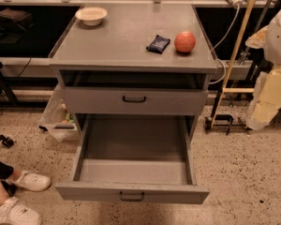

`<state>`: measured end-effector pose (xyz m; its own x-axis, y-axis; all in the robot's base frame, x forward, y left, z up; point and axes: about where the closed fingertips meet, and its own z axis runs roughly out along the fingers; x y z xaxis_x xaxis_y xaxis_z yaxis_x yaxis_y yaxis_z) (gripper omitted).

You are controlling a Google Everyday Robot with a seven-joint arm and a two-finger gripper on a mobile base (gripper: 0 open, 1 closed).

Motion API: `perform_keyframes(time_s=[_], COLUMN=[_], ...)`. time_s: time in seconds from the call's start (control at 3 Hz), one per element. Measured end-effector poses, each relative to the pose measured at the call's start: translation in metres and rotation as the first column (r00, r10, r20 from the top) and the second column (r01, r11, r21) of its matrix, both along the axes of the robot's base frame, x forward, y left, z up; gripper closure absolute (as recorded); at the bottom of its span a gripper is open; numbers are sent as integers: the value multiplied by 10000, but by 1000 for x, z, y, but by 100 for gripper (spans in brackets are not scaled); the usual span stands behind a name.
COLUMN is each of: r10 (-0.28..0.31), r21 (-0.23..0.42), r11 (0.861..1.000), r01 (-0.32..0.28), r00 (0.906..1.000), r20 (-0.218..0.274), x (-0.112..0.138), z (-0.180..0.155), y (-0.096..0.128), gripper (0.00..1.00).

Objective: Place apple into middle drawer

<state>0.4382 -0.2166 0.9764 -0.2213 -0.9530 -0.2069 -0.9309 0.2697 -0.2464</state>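
The orange-red apple [185, 41] sits on the right side of the grey cabinet top [126, 36], near its front edge. The middle drawer [133, 146] is pulled far out toward me. Its long tray holds nothing, and its dark bar handle [131, 197] is on the front. It lies below and in front of the apple. My gripper is in view. It is the bulky white and cream shape [271, 78] at the right edge of the view, away from the apple.
A dark blue snack packet [158, 44] lies just left of the apple. A white bowl [91, 16] stands at the back left. The drawer above [133, 101] shows a flat front. A person's white shoes [30, 182] are at bottom left. A wooden pole [239, 46] leans at the right.
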Motion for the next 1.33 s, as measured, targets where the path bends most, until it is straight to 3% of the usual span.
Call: perform_keyframes(time_s=[0.33,0.67,1.33], r10=[0,-76,-1118], r21=[1,119,853], r11=[10000,9999,9908], r01=[0,73,1053], r00=[10000,9995,9908], r20=[2,308,764], x=[0,20,146], z=[0,6,3], y=[0,-1,-7], gripper=[0,0,0])
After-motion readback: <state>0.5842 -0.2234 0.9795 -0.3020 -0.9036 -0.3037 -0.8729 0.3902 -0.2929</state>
